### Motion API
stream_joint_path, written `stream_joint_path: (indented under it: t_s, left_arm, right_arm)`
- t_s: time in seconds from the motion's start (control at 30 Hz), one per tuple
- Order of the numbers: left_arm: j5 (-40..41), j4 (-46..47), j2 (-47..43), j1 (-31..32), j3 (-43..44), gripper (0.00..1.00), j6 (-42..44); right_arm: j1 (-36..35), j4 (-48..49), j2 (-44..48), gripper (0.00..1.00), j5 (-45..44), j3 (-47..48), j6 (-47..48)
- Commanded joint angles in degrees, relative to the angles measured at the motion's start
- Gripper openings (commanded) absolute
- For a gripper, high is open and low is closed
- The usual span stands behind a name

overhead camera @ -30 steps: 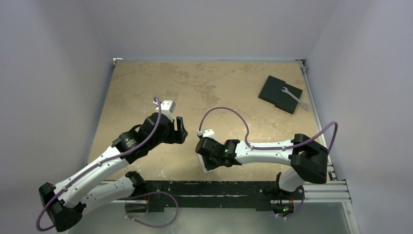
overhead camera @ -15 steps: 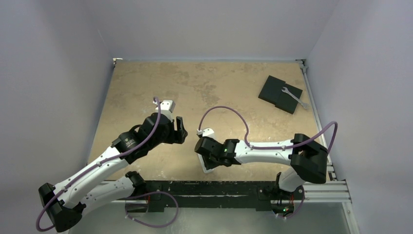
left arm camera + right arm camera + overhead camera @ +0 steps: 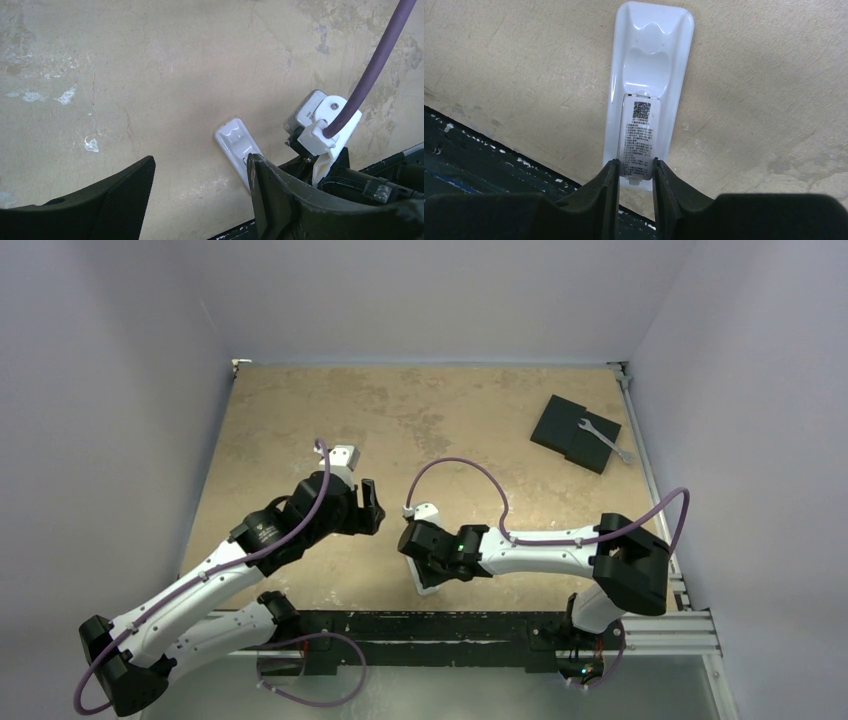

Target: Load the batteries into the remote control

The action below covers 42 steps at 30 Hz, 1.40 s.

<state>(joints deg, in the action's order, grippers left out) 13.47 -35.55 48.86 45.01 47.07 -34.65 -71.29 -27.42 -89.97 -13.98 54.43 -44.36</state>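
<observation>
The white remote control (image 3: 651, 60) lies face down by the table's near edge, its back up. It also shows in the top view (image 3: 428, 582) and the left wrist view (image 3: 239, 145). My right gripper (image 3: 633, 172) is closed on the sides of the remote's labelled battery cover (image 3: 638, 137), at its near end; in the top view this gripper (image 3: 425, 565) sits over the remote. My left gripper (image 3: 372, 502) is open and empty, held above the table to the left of the remote. No batteries are in view.
A black flat square pad (image 3: 572, 432) with a silver wrench (image 3: 605, 440) on it lies at the back right. The dark frame rail (image 3: 470, 625) runs along the table's near edge just beside the remote. The right arm's purple cable (image 3: 470, 475) loops above the table.
My right gripper is still in place over the remote. The left arm has not moved.
</observation>
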Motion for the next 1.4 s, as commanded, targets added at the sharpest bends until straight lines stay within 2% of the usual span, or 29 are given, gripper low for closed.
stream_joint_path:
  t_s: [0.0, 1.37]
  left_arm:
    - [0.85, 0.37, -0.86, -0.28, 1.27, 0.68, 1.50]
    - [0.71, 0.26, -1.66, -0.28, 0.92, 0.68, 1.31]
  right_arm:
    - [-0.43, -0.88, -0.20, 0.00, -0.63, 2.04, -0.64]
    - [-1.05, -2.36, -2.83, 0.00, -3.07, 3.98, -2.66]
